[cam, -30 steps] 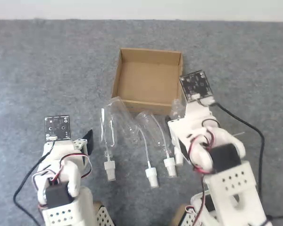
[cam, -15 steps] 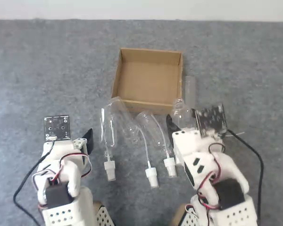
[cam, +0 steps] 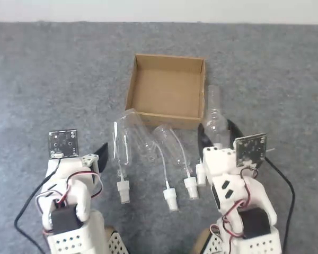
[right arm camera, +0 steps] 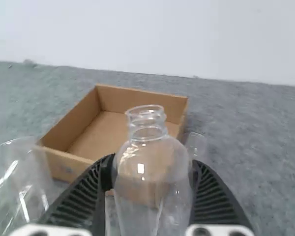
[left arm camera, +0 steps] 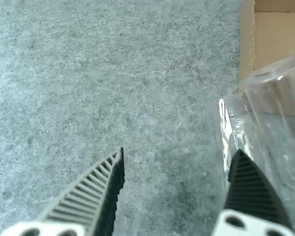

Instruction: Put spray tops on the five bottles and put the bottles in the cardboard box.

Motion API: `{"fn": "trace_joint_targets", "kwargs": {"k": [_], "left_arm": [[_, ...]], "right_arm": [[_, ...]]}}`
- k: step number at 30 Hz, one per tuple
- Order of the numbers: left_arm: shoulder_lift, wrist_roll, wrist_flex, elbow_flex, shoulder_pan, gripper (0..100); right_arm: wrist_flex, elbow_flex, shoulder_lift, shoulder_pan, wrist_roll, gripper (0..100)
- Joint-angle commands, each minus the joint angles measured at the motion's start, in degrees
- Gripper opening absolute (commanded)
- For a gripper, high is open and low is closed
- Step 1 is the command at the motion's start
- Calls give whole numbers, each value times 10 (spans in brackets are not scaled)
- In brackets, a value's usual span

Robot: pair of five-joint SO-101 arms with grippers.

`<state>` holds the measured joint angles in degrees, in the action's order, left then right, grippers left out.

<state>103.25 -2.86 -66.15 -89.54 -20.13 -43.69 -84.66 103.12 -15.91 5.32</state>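
Observation:
My right gripper (cam: 218, 135) is shut on a clear bottle (cam: 215, 117) just right of the cardboard box (cam: 167, 90). In the right wrist view the bottle (right arm camera: 150, 164) stands between the fingers (right arm camera: 83, 196), its open neck bare, with the box (right arm camera: 108, 129) behind it. Several clear bottles (cam: 124, 140) lie in front of the box, with white spray tops (cam: 170, 199) pointing toward the arms. My left gripper (cam: 98, 157) stands open over the carpet, left of those bottles. In its wrist view that gripper (left arm camera: 172, 189) holds nothing, and a bottle (left arm camera: 265, 113) lies beside one fingertip.
Grey carpet (cam: 53, 79) covers the table, with free room left of the box and at the far right. A black cable (cam: 283, 169) trails beside the right arm. The box corner (left arm camera: 273, 34) stands beyond the left gripper.
The right arm has turned its wrist and shifted only slightly, still holding the clear bottle. The left arm has kept still.

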Motion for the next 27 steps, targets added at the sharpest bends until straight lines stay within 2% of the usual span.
{"fn": "trace_joint_targets", "kwargs": {"k": [1, 8, 12, 17, 23, 27], "left_arm": [[11, 6, 18, 58, 16, 322], [8, 1, 16, 86, 110, 323], [7, -55, 15, 89, 165, 323], [7, -74, 15, 88, 229, 322], [6, -90, -30, 85, 353, 320], [6, -69, -25, 65, 394, 320]], "right_arm": [[47, -6, 0, 32, 35, 80], [57, -9, 0, 85, 42, 80], [58, -6, 4, 131, 45, 80], [74, -2, 10, 195, 96, 80], [91, -3, 9, 220, 98, 81], [94, -3, 9, 222, 98, 82]]}}
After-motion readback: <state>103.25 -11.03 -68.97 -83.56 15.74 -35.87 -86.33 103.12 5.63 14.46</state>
